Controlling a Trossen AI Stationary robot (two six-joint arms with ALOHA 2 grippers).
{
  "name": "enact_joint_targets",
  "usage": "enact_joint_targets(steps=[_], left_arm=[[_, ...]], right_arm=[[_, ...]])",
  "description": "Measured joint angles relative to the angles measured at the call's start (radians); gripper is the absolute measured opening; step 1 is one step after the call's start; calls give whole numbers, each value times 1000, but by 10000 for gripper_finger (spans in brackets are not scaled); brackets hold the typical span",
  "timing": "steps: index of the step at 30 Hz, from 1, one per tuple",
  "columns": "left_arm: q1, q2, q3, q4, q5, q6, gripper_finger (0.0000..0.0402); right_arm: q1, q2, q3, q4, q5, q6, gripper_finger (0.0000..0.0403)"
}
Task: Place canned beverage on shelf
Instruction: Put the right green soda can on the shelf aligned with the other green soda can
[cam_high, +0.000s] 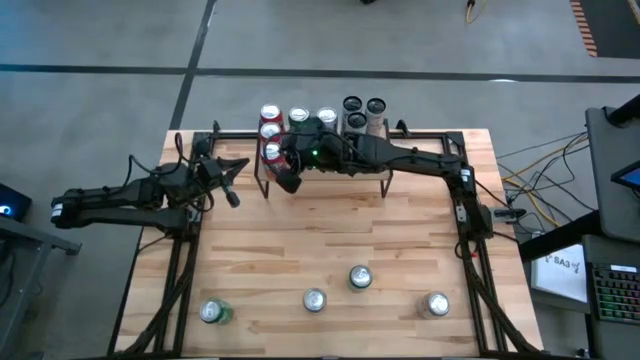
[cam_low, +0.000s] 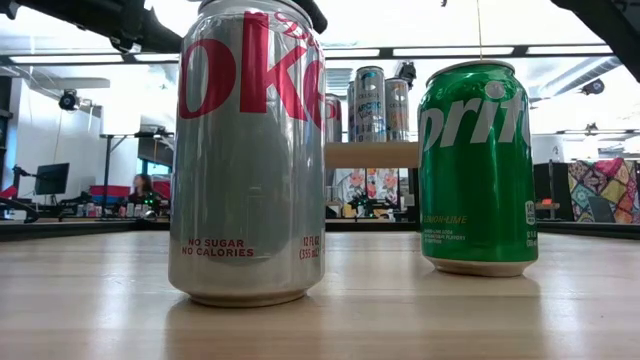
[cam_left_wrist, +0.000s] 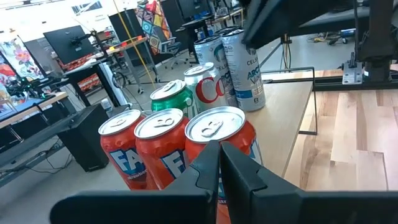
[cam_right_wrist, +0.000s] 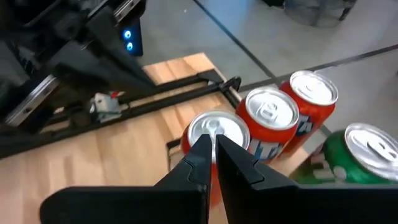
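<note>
Silver Diet Coke can (cam_low: 248, 150) fills the low view, upright on the wooden tabletop (cam_low: 400, 320), with a green Sprite can (cam_low: 476, 165) to its right; beyond both, more cans stand on the small raised light-wood shelf (cam_low: 372, 154).

From above, four cans wait upright along the table's near edge: two green ones (cam_high: 212, 313) and two silver ones (cam_high: 314, 300), (cam_high: 360, 278), (cam_high: 438, 304). The shelf (cam_high: 330, 165) sits at the far edge, already crowded. The right gripper (cam_high: 288, 180) hovers over the shelf's left end, empty and clenched; the left gripper (cam_high: 232, 195) hangs just left of the shelf, also clenched on nothing. My judgement: the waiting cans lie well apart from both tools, toward the near edge, and the left arm is a little nearer the left green one.

Left wrist view: three orange Fanta cans (cam_left_wrist: 168, 146) side by side, taller cans behind, unseen from low down.

Right wrist view: those orange cans directly beneath its closed fingers (cam_right_wrist: 198, 163).
</note>
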Motion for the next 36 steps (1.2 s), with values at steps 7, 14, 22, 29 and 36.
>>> enact_joint_targets(steps=[7, 14, 22, 29, 36], left_arm=[[0, 0, 0, 1, 0, 0, 0], [0, 0, 0, 2, 0, 0, 0], [-3, 0, 2, 35, 1, -29, 0], [-16, 0, 3, 129, 157, -61, 0], [-60, 17, 3, 217, 270, -92, 0]], right_arm=[[45, -1, 53, -151, -17, 85, 12], [67, -2, 58, -272, -200, 182, 12], [117, -9, 58, -546, -244, 153, 12], [209, -23, 57, -608, -205, 93, 12], [290, -90, 37, -632, -125, 73, 12]])
